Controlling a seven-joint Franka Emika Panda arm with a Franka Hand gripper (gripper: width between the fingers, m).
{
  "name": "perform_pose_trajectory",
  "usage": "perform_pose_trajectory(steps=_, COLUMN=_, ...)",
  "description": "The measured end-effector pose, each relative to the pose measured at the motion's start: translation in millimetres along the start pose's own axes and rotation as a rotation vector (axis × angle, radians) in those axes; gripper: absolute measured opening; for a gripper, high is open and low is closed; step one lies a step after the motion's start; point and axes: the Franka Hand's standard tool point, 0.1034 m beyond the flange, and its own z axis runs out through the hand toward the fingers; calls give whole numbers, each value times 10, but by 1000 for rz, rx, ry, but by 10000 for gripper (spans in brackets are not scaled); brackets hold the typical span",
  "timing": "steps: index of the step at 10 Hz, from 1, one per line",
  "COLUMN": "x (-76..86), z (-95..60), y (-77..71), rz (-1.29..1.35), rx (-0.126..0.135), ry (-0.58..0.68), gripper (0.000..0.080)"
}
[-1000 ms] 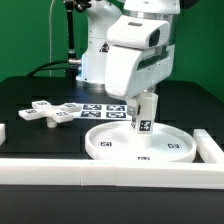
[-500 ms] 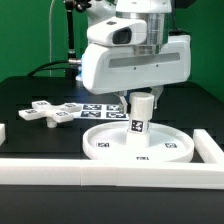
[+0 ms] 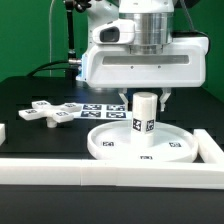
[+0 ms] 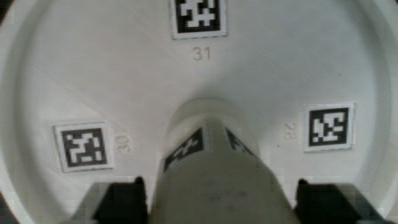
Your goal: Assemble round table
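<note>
The black table carries everything, and long white border rails fence its near edge and the exterior view's right side, presumably to keep loose parts from sliding off. The Panda arm hangs straight down over the middle of the scene, wrist vertical, which suits a straight push or turn along the upright axis.

The large round rimmed disc of the round table lies flat just behind the near rail, rim up, so its inner face is open for fitting. Its tags show plainly in the wrist view. Beyond it the marker board lies flat, partly hidden by the arm. Further toward the exterior view's left, well apart from the disc, the cross-shaped piece lies untouched, likely waiting for a later step.

The short thick cylinder stands upright over the centre of the disc, where a leg would join the top. Whether its base is seated in the disc or only touching it cannot be told.

The gripper holds the cylinder by its upper end. In the wrist view the dark fingers press against both of its sides, so the jaws are closed on it at its own width. The high grip leaves the lower end free to meet the disc.
</note>
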Motion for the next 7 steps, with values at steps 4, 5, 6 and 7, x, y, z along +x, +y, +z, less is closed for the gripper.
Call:
perform_pose_trajectory(steps=4, x=-12, z=4, y=-12, rz=368, rx=34, ry=20, gripper=407)
perform_pose_trajectory(steps=5, x=-67, z=7, y=-15, rz=505, rx=47, ry=16, gripper=407)
perform_pose_trajectory(steps=6, x=-84, z=10, y=-19, rz=623, rx=65, ry=5, gripper=407)
perform_pose_trajectory(steps=7, x=-90, z=13, y=-33, rz=767, rx=84, ry=-7, gripper=407)
